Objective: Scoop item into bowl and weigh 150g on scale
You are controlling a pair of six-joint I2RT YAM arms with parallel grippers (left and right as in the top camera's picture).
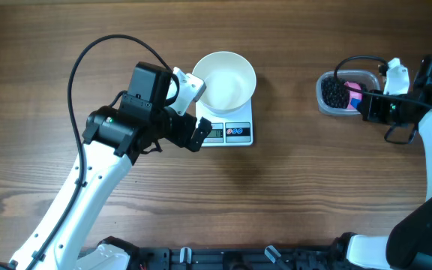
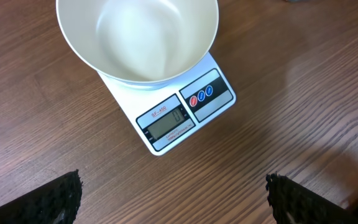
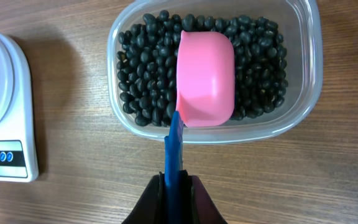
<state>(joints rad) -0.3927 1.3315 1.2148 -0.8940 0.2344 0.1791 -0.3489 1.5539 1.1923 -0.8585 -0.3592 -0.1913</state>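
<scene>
The white bowl [image 1: 227,79] [image 2: 135,37] stands empty on the small white scale [image 1: 232,132] [image 2: 213,93], whose display shows 0. My left gripper [image 2: 173,182] hovers open just in front of the scale, with only bare wood between its fingers. The item, a heap of tiny black beans [image 1: 334,94] [image 3: 145,68], fills a clear plastic tub [image 1: 323,103] [image 3: 303,68] at the right. My right gripper [image 3: 176,182] is shut on the blue handle [image 3: 174,146] of a pink scoop [image 3: 205,78] [image 1: 355,94], whose cup rests over the beans inside the tub.
The scale's right edge [image 3: 5,112] shows at the left of the right wrist view, a stretch of wooden table [image 1: 291,172] between it and the tub. A black cable [image 1: 103,52] loops over the left arm.
</scene>
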